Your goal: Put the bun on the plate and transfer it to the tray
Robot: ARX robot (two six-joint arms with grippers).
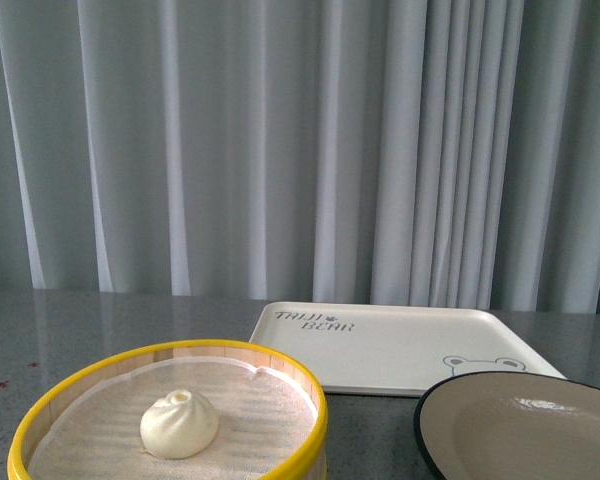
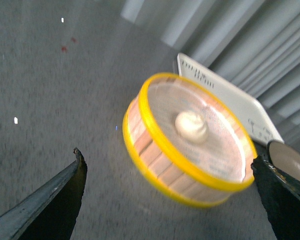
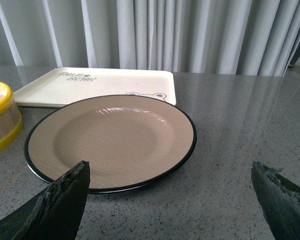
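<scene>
The cream-white bun (image 1: 179,424) sits on a white cloth inside the yellow-rimmed wooden steamer basket (image 1: 280,360) at the front left. It also shows in the left wrist view (image 2: 191,126). The empty plate (image 1: 520,425), beige with a black rim, lies at the front right. The cream tray (image 1: 400,345) with "BEAR" lettering lies behind both, empty. My left gripper (image 2: 170,172) is open above the table, short of the basket (image 2: 155,150). My right gripper (image 3: 170,172) is open just in front of the plate (image 3: 112,140). Neither arm shows in the front view.
A grey speckled tabletop (image 1: 40,330) carries everything. Pale grey curtains (image 1: 300,140) hang behind the table. The tray also shows in the right wrist view (image 3: 90,85) and in the left wrist view (image 2: 230,97).
</scene>
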